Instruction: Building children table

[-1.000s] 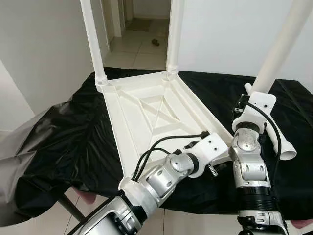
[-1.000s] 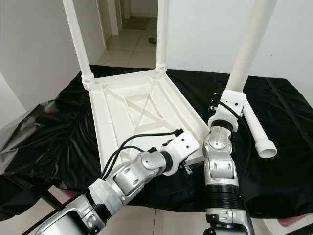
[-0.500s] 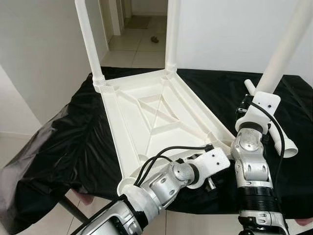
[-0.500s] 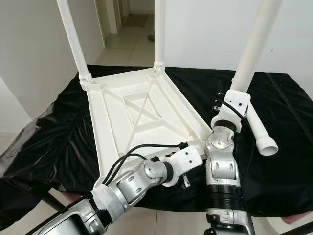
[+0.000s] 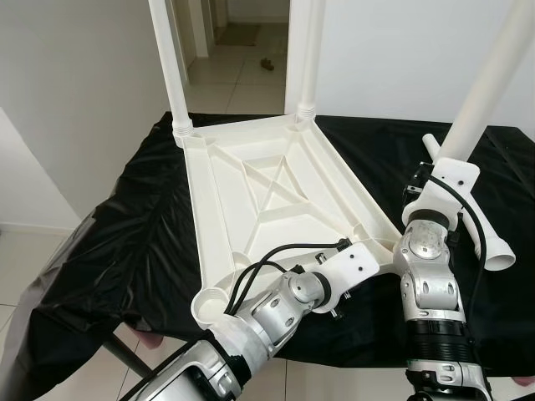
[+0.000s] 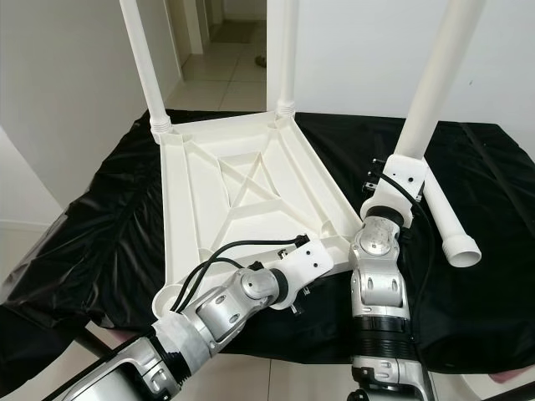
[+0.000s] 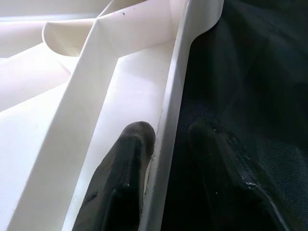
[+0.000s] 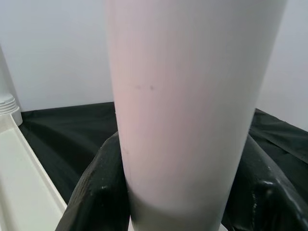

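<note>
Tabletop (image 5: 276,192) upside down on black cloth (image 5: 125,242), frame centre; two legs fitted at far corners. Left gripper (image 7: 166,144) open, straddling near rim. Right gripper (image 8: 185,192) clamped on third leg (image 5: 493,83), right of frame, tilted. Risk: tilted leg misses near-right socket, jams; rim grip slips, tabletop shifts.

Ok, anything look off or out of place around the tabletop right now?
One spare leg lies loose on the black cloth beside the right arm. The upside-down tabletop sits askew, its near corner socket just inside the edge. Nothing looks broken.
</note>
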